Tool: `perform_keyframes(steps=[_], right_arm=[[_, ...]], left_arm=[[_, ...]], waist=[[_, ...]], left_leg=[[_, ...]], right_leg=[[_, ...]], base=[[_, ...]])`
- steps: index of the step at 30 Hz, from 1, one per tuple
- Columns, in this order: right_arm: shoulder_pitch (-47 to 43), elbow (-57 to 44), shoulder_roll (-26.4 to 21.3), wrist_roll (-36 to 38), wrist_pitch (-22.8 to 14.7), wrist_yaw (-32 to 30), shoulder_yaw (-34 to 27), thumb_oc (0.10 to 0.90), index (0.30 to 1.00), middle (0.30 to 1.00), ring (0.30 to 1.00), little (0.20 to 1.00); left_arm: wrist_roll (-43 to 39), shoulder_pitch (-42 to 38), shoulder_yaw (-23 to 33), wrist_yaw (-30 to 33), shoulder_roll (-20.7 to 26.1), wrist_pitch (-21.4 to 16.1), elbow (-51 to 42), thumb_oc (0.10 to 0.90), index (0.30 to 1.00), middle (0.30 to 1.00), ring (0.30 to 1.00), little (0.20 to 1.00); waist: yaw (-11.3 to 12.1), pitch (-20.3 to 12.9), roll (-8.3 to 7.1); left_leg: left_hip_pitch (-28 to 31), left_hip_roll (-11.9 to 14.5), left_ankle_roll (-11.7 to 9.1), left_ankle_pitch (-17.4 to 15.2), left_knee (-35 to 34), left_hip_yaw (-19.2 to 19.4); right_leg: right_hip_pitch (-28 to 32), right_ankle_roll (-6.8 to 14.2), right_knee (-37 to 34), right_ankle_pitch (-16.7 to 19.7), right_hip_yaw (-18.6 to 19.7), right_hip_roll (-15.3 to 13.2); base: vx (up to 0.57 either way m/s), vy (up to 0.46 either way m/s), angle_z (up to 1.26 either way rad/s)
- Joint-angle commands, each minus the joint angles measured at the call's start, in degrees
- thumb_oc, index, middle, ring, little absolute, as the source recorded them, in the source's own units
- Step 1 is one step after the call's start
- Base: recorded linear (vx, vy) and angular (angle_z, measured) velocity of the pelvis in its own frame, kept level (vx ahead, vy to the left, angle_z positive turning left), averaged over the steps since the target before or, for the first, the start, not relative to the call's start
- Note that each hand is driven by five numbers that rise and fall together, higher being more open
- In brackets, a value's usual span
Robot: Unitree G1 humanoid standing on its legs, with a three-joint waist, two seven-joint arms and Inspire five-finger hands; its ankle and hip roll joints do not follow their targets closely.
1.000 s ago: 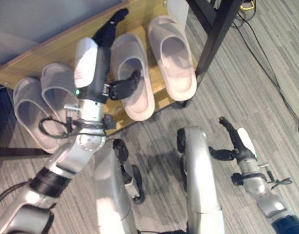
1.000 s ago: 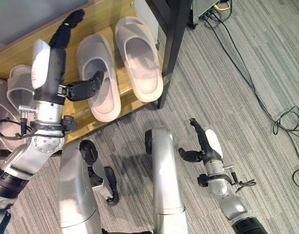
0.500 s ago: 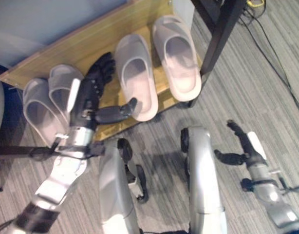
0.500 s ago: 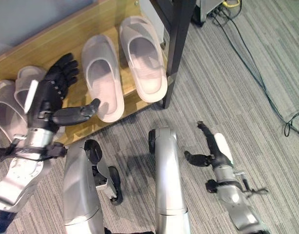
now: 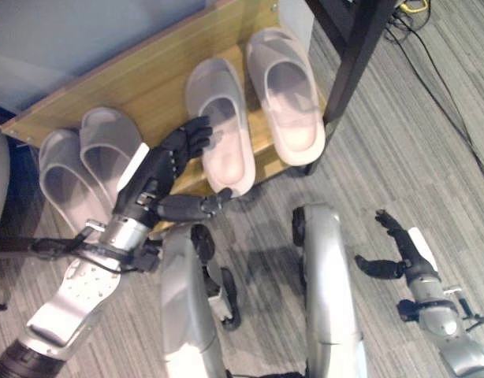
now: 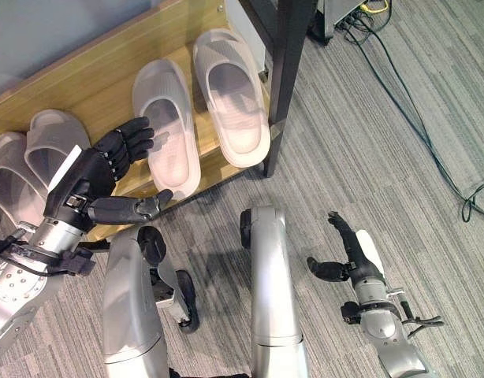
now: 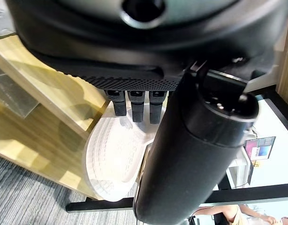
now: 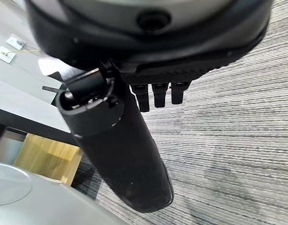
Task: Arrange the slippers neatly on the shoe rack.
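Observation:
A low wooden shoe rack (image 5: 132,87) holds two pairs of slippers. The grey pair (image 5: 108,150) lies at its left end, the pale pair at the right: one slipper (image 5: 218,126) beside the other (image 5: 288,98), toes towards the back. My left hand (image 5: 159,169) hovers open over the rack's front edge between the pairs, fingers spread, fingertips by the nearer pale slipper (image 7: 113,154), thumb pointing right. It holds nothing. My right hand (image 5: 405,250) hangs open and empty over the carpet at the lower right.
A black table leg (image 5: 348,59) stands right against the rack's right end. Loose cables (image 6: 407,126) trail over the striped grey carpet (image 5: 400,150) at the right. A grey panel (image 5: 68,31) backs the rack.
My left hand has drawn back from deep over the shelf to its front edge, turning palm-down with fingers spread. The right hand has sunk slightly towards the lower right. The slippers stay put.

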Motion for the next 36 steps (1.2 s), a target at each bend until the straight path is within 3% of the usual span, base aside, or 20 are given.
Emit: perform_keyframes(steps=[1,9,16,21,29,33,36], right_arm=[[-2.1,-7.2,-4.6,-0.8,-5.0,-0.4,-4.0,0.8,0.9,0.9,0.9,0.9],[-3.3,-7.2,-4.7,-0.5,-5.2,-0.5,-3.5,0.8,0.9,0.9,0.9,0.9],[-5.6,-6.4,-4.9,-1.1,-5.1,-1.9,-1.8,0.8,0.9,0.9,0.9,0.9],[-5.6,-6.1,-5.1,-1.2,-5.2,-2.6,-1.6,0.8,0.9,0.9,0.9,0.9],[-4.2,-6.2,-5.3,-1.6,-5.5,-3.0,-2.6,0.8,0.9,0.9,0.9,0.9],[-2.6,-6.9,-4.7,-2.3,-5.7,-3.2,-3.8,0.8,0.9,0.9,0.9,0.9],[-1.7,-7.2,-4.2,-2.7,-5.9,-3.0,-4.1,0.8,0.9,0.9,0.9,0.9]], left_arm=[[-1.0,-3.7,2.1,-1.8,1.8,-3.1,-5.3,0.8,0.9,0.9,0.9,0.9],[0.9,-8.8,-1.6,-1.1,-2.0,-2.8,-4.1,0.8,0.9,0.9,0.9,0.9],[5.5,-19.1,-8.2,2.1,-8.9,-3.0,0.7,0.8,0.9,0.9,0.9,0.9],[8.1,-21.6,-9.1,3.7,-9.8,-3.4,2.9,0.8,0.9,0.9,0.9,0.9],[7.8,-18.2,-4.7,5.0,-7.4,-5.2,1.1,0.8,0.9,0.9,0.9,0.9],[4.6,-12.1,1.8,5.1,-4.0,-7.3,-4.2,0.8,0.9,0.9,0.9,0.9],[4.4,-6.6,5.9,5.1,-3.8,-8.0,-7.1,0.8,0.9,0.9,0.9,0.9]], waist=[[1.4,-1.6,-0.55],[0.8,-1.6,-1.05],[0.0,-1.6,-1.72],[0.1,-1.6,-1.66],[1.0,-1.6,-0.96],[2.2,-1.6,-0.77],[2.7,-1.6,-0.68]], left_leg=[[-1.9,-2.1,1.7,1.6,-5.4,-3.9],[-1.9,-2.3,1.6,1.6,-5.3,-3.6],[-1.9,-2.4,1.7,1.7,-5.1,-3.3],[-1.9,-2.3,1.5,2.0,-4.5,-3.5],[-1.9,-2.4,1.3,2.1,-4.5,-3.8],[-1.9,-2.7,1.2,1.9,-4.8,-3.6],[-1.9,-2.7,1.1,1.9,-5.0,-3.9]], right_leg=[[3.6,-3.2,-1.2,-1.9,2.9,-4.2],[3.6,-3.2,-1.2,-1.9,2.9,-4.4],[3.6,-3.2,-1.3,-2.2,2.8,-4.6],[3.6,-3.2,-0.8,-1.8,2.6,-4.5],[3.6,-3.2,-0.8,-1.5,2.5,-4.4],[3.6,-3.5,-0.6,-1.0,2.9,-3.9],[3.6,-3.5,-0.8,-0.5,3.0,-3.6]], base=[[0.0,0.0,0.0],[0.0,0.0,0.0],[0.0,0.0,0.0],[0.0,0.0,0.0],[0.0,0.0,0.0],[0.0,0.0,0.0],[0.0,0.0,0.0]])
